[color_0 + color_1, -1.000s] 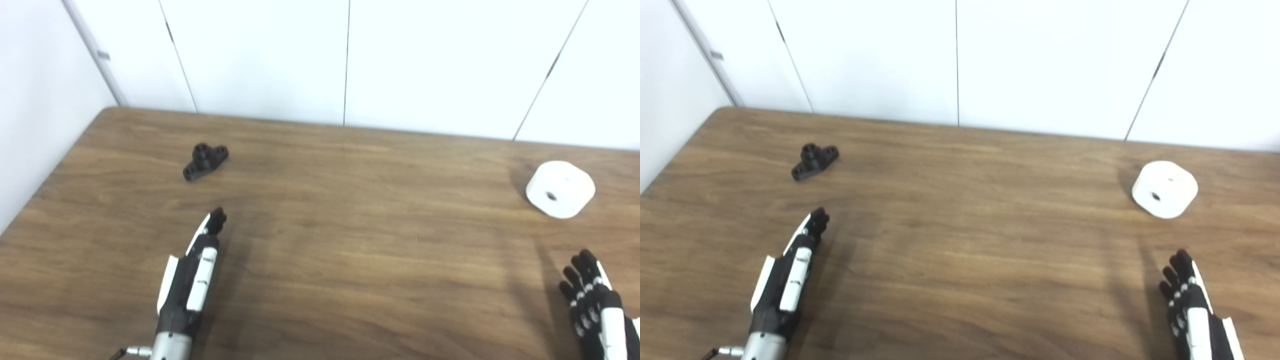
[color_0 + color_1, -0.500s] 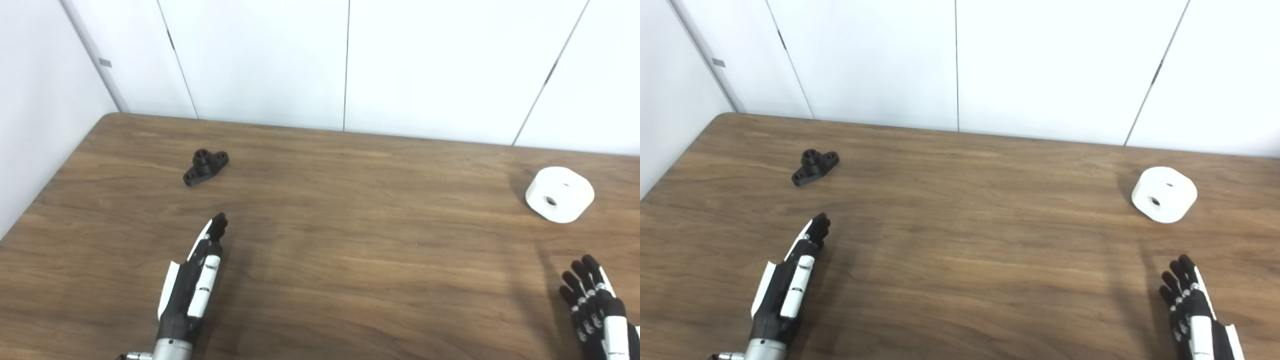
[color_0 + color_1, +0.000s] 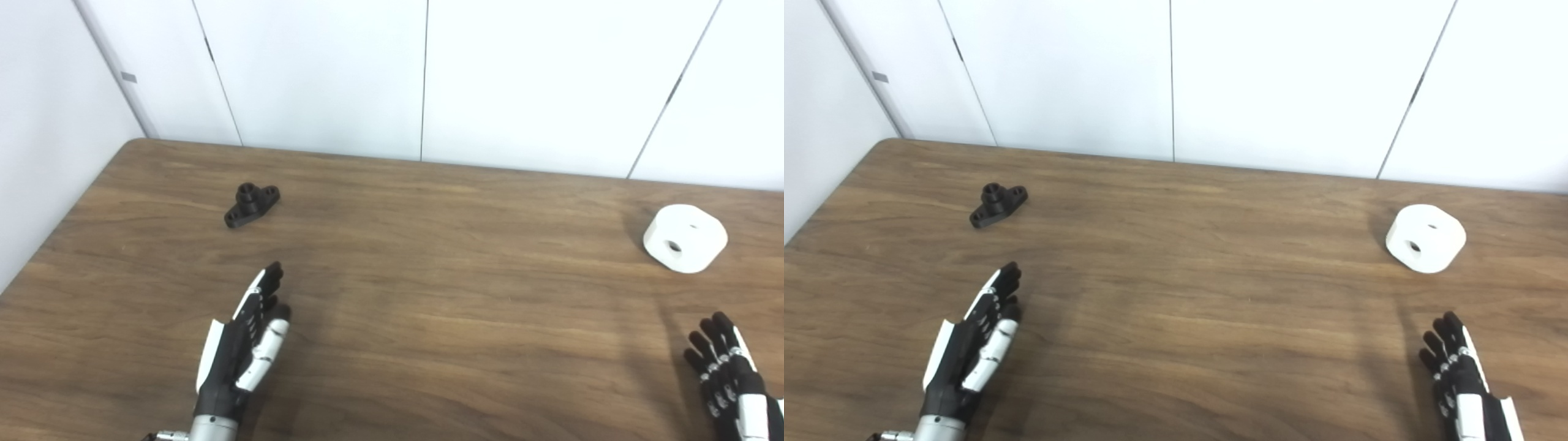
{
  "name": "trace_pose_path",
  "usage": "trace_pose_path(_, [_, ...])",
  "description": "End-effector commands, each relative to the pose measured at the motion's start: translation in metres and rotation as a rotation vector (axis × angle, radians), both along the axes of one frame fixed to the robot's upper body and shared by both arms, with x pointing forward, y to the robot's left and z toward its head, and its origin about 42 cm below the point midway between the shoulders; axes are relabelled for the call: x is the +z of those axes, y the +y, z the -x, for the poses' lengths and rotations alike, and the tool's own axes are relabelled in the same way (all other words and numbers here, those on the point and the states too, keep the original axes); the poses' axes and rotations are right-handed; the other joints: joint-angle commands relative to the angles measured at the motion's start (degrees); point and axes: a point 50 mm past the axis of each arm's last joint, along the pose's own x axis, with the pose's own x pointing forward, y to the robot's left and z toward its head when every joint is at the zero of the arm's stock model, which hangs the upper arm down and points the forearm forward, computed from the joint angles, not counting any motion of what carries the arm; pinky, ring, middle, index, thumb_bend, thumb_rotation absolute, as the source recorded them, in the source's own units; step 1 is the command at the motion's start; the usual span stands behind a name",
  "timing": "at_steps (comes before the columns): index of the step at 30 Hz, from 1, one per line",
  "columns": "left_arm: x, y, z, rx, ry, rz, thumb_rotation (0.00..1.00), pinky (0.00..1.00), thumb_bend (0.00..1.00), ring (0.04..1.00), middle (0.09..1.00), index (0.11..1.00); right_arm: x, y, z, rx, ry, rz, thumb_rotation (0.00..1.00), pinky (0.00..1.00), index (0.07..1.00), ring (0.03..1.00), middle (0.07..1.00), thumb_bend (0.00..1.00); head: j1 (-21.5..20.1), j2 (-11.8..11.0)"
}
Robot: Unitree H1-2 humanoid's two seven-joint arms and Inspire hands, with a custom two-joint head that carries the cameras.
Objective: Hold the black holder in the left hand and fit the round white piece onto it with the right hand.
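Note:
The small black holder [image 3: 252, 205] lies on the brown table at the far left, its round boss up. The round white piece [image 3: 685, 238] rests at the far right, a dark hole in its side facing me. My left hand [image 3: 244, 349] hovers near the front left, well short of the holder, fingers stretched out and thumb spread, holding nothing. My right hand [image 3: 729, 376] shows at the bottom right corner, below the white piece, fingers extended and apart, empty; its palm is cut off by the frame edge.
The wooden table [image 3: 429, 294] runs to a white panelled wall [image 3: 422, 73] at the back and a wall on the left. Its left edge passes close to the holder.
The camera tilted slightly, shifting the scene down. My left hand rolled and spread its fingers and thumb apart. The right hand held still.

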Motion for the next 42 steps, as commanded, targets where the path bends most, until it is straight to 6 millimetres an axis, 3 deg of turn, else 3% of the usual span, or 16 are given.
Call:
trace_pose_path(1, [0.014, -0.003, 0.002, 0.034, -0.043, -0.042, 0.48, 0.9, 0.41, 0.937, 0.933, 0.933, 0.0, 0.003, -0.002, 0.007, 0.0, 0.005, 0.98, 0.93, 0.961, 0.95, 0.964, 0.64, -0.1, 0.0])
trace_pose_path(7, [0.046, 0.006, -0.011, 0.068, -0.117, -0.135, 0.25, 0.91, 0.53, 0.933, 0.916, 0.918, -0.001, 0.004, -0.002, -0.001, -0.004, 0.001, 0.97, 0.93, 0.955, 0.947, 0.961, 0.64, -0.33, -0.16])
trace_pose_path(10, [0.059, 0.012, -0.019, 0.096, -0.141, -0.194, 0.21, 0.94, 0.6, 0.934, 0.918, 0.903, -0.001, 0.004, -0.002, -0.003, -0.006, 0.0, 0.97, 0.93, 0.954, 0.944, 0.961, 0.64, -0.28, -0.2])
trace_pose_path(16, [0.08, 0.027, -0.035, 0.176, -0.149, -0.37, 0.29, 0.88, 0.75, 0.899, 0.894, 0.884, -0.001, 0.005, -0.001, -0.012, 0.002, -0.005, 0.96, 0.9, 0.947, 0.93, 0.948, 0.67, -0.35, -0.28])
trace_pose_path(22, [0.097, 0.042, -0.048, 0.234, -0.115, -0.461, 0.36, 0.95, 0.81, 0.966, 0.955, 0.92, -0.001, 0.005, -0.002, -0.014, -0.001, -0.01, 0.95, 0.89, 0.939, 0.925, 0.942, 0.67, -0.35, -0.28])
trace_pose_path(27, [0.105, 0.057, -0.062, 0.275, -0.095, -0.511, 0.39, 0.89, 0.82, 0.96, 0.974, 0.921, -0.001, 0.006, -0.002, -0.015, 0.0, -0.012, 0.95, 0.9, 0.941, 0.929, 0.946, 0.67, -0.43, 0.01])
trace_pose_path(35, [0.11, 0.081, -0.091, 0.314, -0.055, -0.594, 0.43, 0.88, 0.82, 0.964, 0.956, 0.923, -0.001, 0.005, -0.001, -0.016, 0.0, -0.015, 0.94, 0.9, 0.932, 0.923, 0.939, 0.67, -0.5, 0.16])
trace_pose_path(39, [0.108, 0.094, -0.107, 0.33, -0.062, -0.622, 0.39, 0.89, 0.81, 0.962, 0.937, 0.907, -0.001, 0.005, -0.001, -0.017, 0.002, -0.021, 0.94, 0.9, 0.935, 0.923, 0.939, 0.68, -0.5, 0.16])
trace_pose_path(42, [0.107, 0.102, -0.12, 0.346, -0.034, -0.663, 0.41, 0.91, 0.81, 0.963, 0.929, 0.907, -0.001, 0.006, -0.001, -0.018, 0.004, -0.015, 0.95, 0.91, 0.936, 0.927, 0.941, 0.66, -0.5, 0.16])
